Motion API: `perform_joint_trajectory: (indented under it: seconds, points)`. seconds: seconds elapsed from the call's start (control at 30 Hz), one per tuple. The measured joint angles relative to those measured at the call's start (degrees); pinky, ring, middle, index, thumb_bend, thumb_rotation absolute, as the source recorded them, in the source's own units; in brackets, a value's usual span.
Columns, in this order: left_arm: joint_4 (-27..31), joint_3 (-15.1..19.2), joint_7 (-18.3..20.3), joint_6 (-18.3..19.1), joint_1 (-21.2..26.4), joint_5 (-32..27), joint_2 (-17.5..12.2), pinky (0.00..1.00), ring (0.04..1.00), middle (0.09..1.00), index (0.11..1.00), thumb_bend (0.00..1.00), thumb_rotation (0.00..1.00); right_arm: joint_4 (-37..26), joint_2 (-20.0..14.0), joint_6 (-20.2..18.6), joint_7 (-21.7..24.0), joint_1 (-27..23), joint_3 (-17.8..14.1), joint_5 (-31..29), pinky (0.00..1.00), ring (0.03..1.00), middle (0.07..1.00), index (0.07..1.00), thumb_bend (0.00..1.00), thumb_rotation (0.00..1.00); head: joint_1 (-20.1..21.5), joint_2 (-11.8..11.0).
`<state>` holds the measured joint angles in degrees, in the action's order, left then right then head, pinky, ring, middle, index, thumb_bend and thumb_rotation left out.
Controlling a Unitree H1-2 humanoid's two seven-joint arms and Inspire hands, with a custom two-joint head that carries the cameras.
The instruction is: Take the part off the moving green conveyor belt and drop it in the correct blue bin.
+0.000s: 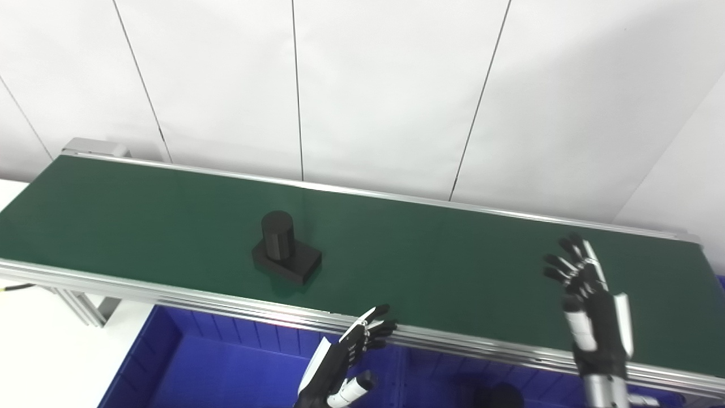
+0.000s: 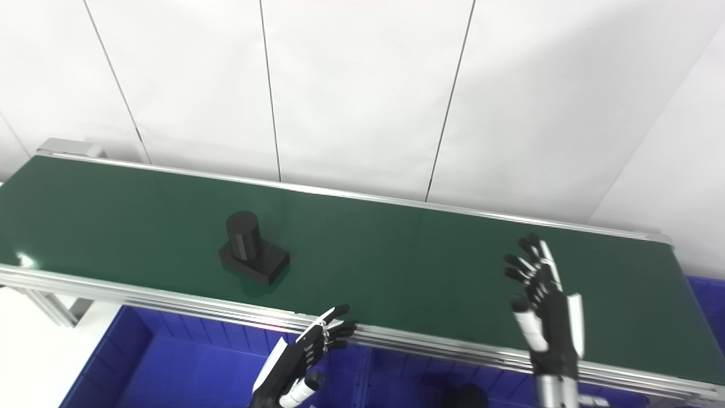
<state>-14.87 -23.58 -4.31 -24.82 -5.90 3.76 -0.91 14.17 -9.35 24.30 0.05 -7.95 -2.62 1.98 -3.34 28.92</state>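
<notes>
Belt: a long green conveyor belt with silver metal rails was seen running across the picture from upper left to lower right, in front of a white panelled wall.
Part: a black part, made of a flat rectangular base with an upright round post on top, was seen resting on the belt, left of its middle and nearer the front rail than the back one. It was touched by neither hand.
Left hand: the left hand was held low at the front rail of the belt, below and to the right of the part and well apart from it. Its fingers were spread open and nothing was gripped; the fingertips were seen at the edge of the rail, though contact could not be judged.
Right hand: the right hand was raised over the right end of the belt, palm upright, far from the part. Its fingers were spread and pointed upward, and nothing was held.
Bins: blue bins were seen below the front rail, with a divider between the left one and the one to its right. A dark rounded object was partly visible in the right one at the bottom edge; what it was could not be told.
</notes>
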Motion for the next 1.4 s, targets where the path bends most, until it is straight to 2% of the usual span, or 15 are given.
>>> perform_joint_trajectory:
  seconds: [0.13, 0.4, 0.57, 0.73, 0.77, 0.97, 1.07, 1.17, 1.27, 1.4]
  points:
    - [0.32, 0.07, 0.03, 0.00, -0.12, -0.12, 0.00, 0.80, 0.820, 0.808, 0.905, 0.93, 0.88, 2.12, 0.23, 0.01, -0.28, -1.93, 1.46, 0.94, 0.67, 0.782, 0.903, 0.929, 0.81, 0.83, -0.17, 0.00]
    - [1.07, 0.12, 0.82, 0.00, -0.57, -0.79, -0.02, 0.80, 0.818, 0.807, 0.906, 0.94, 0.88, 7.38, 2.89, 0.12, -1.27, -6.62, 3.53, 2.55, 0.68, 0.780, 0.905, 0.927, 0.83, 0.80, 0.18, 0.09]
    - [1.56, -0.04, 0.90, 0.00, -0.91, -0.75, -0.02, 0.80, 0.817, 0.808, 0.904, 0.96, 0.88, 9.16, 4.59, 0.11, -1.09, -9.80, 4.57, 3.19, 0.64, 0.787, 0.910, 0.915, 0.83, 0.68, 0.09, -0.09]
    - [1.60, -0.24, 0.89, 0.00, -1.05, -0.65, -0.02, 0.80, 0.823, 0.814, 0.909, 0.96, 0.87, 12.05, 5.33, 0.08, -0.98, -12.18, 6.62, 4.95, 0.65, 0.787, 0.908, 0.924, 0.82, 0.67, -0.26, -0.09]
    - [1.64, -0.32, 0.89, 0.00, -1.06, -0.65, -0.02, 0.80, 0.831, 0.821, 0.907, 0.96, 0.87, 12.39, 5.35, 0.07, -1.02, -12.47, 7.09, 5.91, 0.65, 0.782, 0.904, 0.923, 0.83, 0.64, -0.35, 0.00]
    - [1.64, -0.98, 1.01, 0.00, -1.21, -0.68, -0.01, 0.82, 0.849, 0.833, 0.864, 0.99, 0.86, 15.31, 6.59, -0.46, -1.14, -14.51, 8.81, 8.36, 0.64, 0.774, 0.900, 0.925, 0.89, 0.61, -0.44, 0.00]
    - [1.65, -2.01, 1.00, 0.00, -1.49, -0.48, 0.03, 0.79, 0.835, 0.828, 0.855, 1.00, 0.86, 18.74, 7.41, -0.50, -1.03, -16.22, 9.26, 8.35, 0.59, 0.767, 0.908, 0.929, 0.92, 0.58, -0.96, 0.09]
    - [1.66, -3.81, -0.23, 0.00, -1.70, 1.36, -0.14, 0.76, 0.831, 0.825, 0.842, 0.98, 0.89, 20.81, 7.95, -0.50, -1.04, -17.50, 9.99, 8.73, 0.62, 0.777, 0.912, 0.930, 0.96, 0.59, -1.49, 0.17]
    - [1.78, -5.89, -2.34, 0.00, -1.65, 3.31, -0.41, 0.77, 0.828, 0.822, 0.829, 0.98, 0.91, 23.18, 8.28, -0.45, -1.56, -18.80, 10.88, 10.34, 0.63, 0.782, 0.916, 0.931, 0.97, 0.60, -1.67, 0.26]
    - [1.80, -7.63, -3.99, 0.00, -1.64, 4.32, -0.97, 0.78, 0.824, 0.818, 0.812, 0.98, 0.91, 26.25, 8.80, -0.44, -2.98, -20.27, 11.82, 12.89, 0.60, 0.782, 0.917, 0.927, 0.99, 0.60, -2.11, 0.35]
